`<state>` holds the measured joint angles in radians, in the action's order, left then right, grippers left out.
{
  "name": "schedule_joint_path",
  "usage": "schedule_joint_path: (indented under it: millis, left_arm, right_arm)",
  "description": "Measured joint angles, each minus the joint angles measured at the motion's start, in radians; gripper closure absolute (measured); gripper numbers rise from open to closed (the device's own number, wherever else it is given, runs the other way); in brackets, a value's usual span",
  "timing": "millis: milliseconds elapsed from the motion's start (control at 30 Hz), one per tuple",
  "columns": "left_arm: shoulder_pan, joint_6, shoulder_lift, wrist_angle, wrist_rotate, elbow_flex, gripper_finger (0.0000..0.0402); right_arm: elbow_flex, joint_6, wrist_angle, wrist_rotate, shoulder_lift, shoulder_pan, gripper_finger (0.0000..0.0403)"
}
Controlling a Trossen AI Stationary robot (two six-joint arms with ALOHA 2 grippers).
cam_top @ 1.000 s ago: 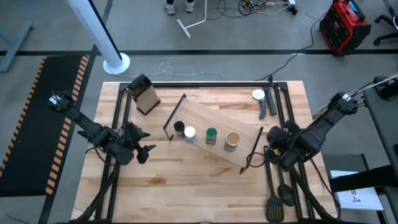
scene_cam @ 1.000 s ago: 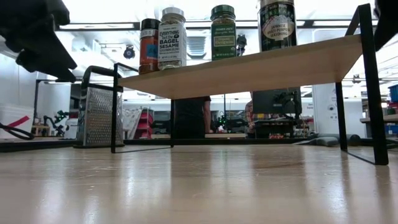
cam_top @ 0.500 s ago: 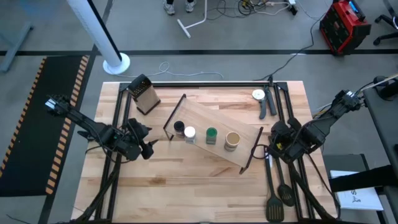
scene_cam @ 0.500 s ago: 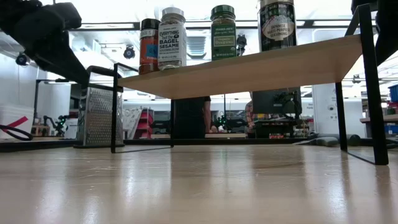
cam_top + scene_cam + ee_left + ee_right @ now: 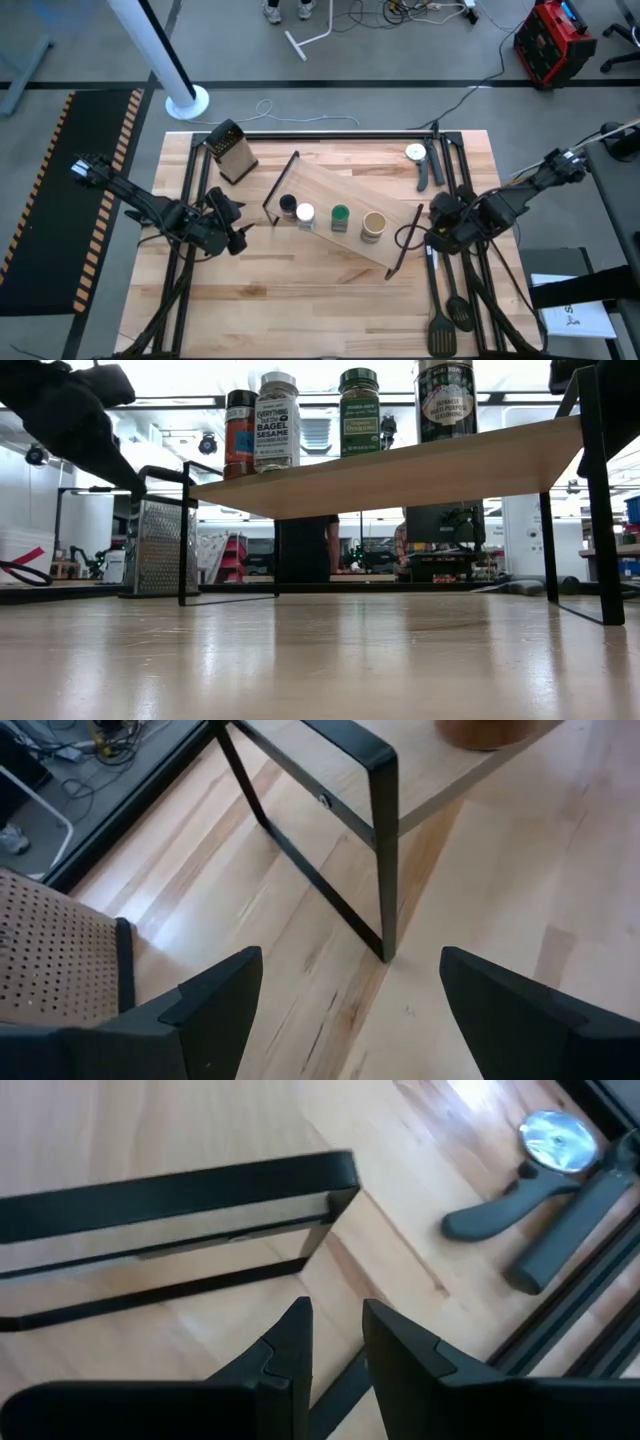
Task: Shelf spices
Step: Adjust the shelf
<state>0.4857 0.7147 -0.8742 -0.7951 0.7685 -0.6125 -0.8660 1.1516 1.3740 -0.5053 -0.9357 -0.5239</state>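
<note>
My left gripper (image 5: pixel 238 232) has drifted a little toward 12 o'clock, closer to the shelf's (image 5: pixel 345 205) near leg, fingers spread wide. My right gripper (image 5: pixel 434 222) has slid toward 10 o'clock, up beside the shelf's other end, its fingers nearly together.
</note>
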Motion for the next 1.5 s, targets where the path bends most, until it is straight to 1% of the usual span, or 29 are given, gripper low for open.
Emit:
schedule_joint_path:
  millis: [100,233,300,433,533,600,733,833,1100,1500]
  left_arm:
    - [0.0,-0.023,-0.013,0.044,0.0,0.0,0.0106]
    - [-0.001,-0.098,-0.038,0.144,0.002,0.0,0.0106]
    - [-0.002,-0.129,-0.055,0.177,0.022,0.0,0.0106]
    - [-0.013,-0.135,-0.093,0.179,0.101,0.0,0.0106]
    - [-0.032,-0.151,-0.119,0.204,0.11,0.0,0.0106]
    - [-0.046,-0.185,-0.137,0.238,0.094,0.0,0.0106]
    - [-0.066,-0.267,-0.168,0.335,0.03,0.0,0.0106]
    - [-0.072,-0.299,-0.18,0.38,0.003,0.0,0.0106]
    - [-0.074,-0.304,-0.184,0.403,-0.022,0.0,0.0106]
    - [-0.074,-0.286,-0.182,0.411,-0.058,-0.012,0.0106]
  right_arm:
    - [0.003,-0.025,0.0,-0.019,0.008,0.024,0.0329]
    - [0.003,-0.071,-0.007,-0.021,0.012,0.059,0.0329]
    - [0.003,-0.099,-0.028,-0.019,0.012,0.07,0.0329]
    - [0.003,-0.167,-0.093,-0.014,0.012,0.086,0.0329]
    - [0.003,-0.195,-0.103,-0.014,0.005,0.111,0.0329]
    - [0.003,-0.206,-0.104,-0.012,0.005,0.126,0.0329]
    - [0.003,-0.235,-0.111,-0.011,0.004,0.15,0.0329]
    - [0.003,-0.26,-0.121,-0.011,0.004,0.165,0.0329]
    - [0.003,-0.312,-0.142,-0.009,0.003,0.193,0.0329]
    - [0.003,-0.335,-0.148,-0.007,0.003,0.204,0.0329]
